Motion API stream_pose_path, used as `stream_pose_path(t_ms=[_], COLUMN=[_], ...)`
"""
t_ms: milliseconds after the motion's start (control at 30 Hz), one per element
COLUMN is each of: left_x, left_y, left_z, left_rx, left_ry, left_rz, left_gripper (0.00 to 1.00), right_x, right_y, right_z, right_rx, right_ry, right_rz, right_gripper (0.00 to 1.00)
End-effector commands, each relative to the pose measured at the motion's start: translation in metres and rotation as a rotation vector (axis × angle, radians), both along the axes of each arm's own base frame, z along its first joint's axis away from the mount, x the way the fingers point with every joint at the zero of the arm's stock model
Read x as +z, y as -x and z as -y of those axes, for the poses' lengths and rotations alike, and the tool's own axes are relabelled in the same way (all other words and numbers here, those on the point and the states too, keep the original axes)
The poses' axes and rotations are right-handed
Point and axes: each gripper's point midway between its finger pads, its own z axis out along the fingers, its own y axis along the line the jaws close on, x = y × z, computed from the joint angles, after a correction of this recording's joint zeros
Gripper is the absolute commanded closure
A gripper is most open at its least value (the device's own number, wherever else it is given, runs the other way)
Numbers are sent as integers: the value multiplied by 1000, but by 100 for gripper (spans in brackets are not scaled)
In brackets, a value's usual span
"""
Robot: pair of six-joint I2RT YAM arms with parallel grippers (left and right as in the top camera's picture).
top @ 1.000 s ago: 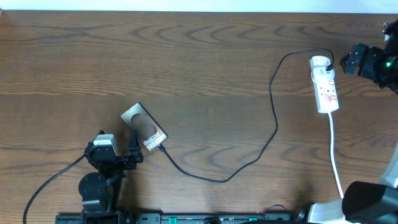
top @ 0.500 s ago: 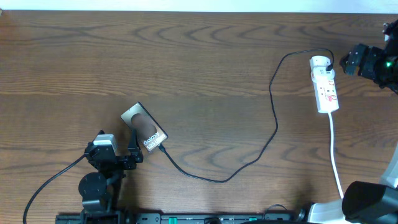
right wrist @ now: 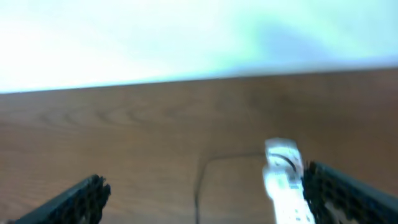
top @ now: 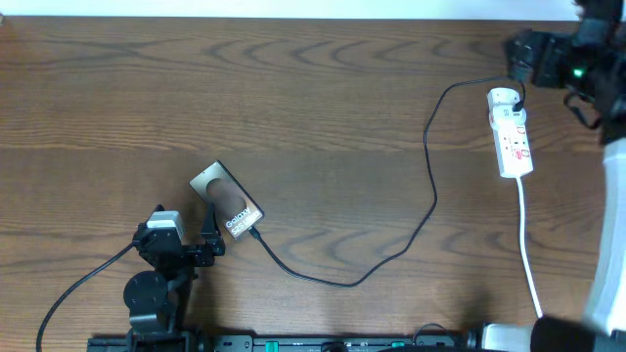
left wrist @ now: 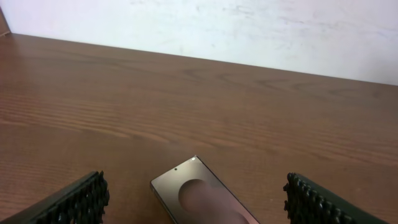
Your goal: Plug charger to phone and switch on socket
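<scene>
A brown wooden table (top: 293,98) fills the overhead view. The right arm (top: 613,225) runs up the table's right edge to the far right corner. There the right gripper (right wrist: 205,177) hangs above the wood with its jaws spread wide and nothing between them. Its own camera is blurred, but it shows the power strip (top: 512,137) just ahead, close to one finger. The left arm (top: 147,293) sits at the near left. The left gripper (left wrist: 196,186) is also wide open and grips nothing, and the phone (top: 227,200) lies flat on the table between and just ahead of its fingers. The white power strip lies well apart from the phone, near the right edge. Its rounded end points away and its white cord (top: 528,244) trails toward the near edge. The thin black charging cable (top: 430,186) leaves the strip's rounded end, loops left and down across the middle of the table, and ends at the phone's lettered end. Its tip touches that edge, but I cannot tell whether it is fully seated. The strip's small red switch marks are too small to read.
</scene>
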Motion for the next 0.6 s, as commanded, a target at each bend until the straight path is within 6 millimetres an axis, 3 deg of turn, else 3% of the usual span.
stream_pose_path(t_ms=[0,100,267,367,567], left_x=[-13,-13,-13,-13,-13], left_y=[1,1,1,1,1], left_z=[-2,-2,-2,-2,-2], left_rx=[11,11,11,11,11], left_ry=[7,7,7,7,7], left_rz=[-40,-40,-40,-40,-40], left_gripper=[10,10,10,10,10], right_x=[29,43,46,35,0], right_y=[12,19,40,60,96], right_z=[-36,-66,-93,-101,-97], right_rx=[57,109,174,193,183], right_ry=[31,50,41,33,30], right_rz=[146,309,521,646,799], right_gripper=[1,1,1,1,1])
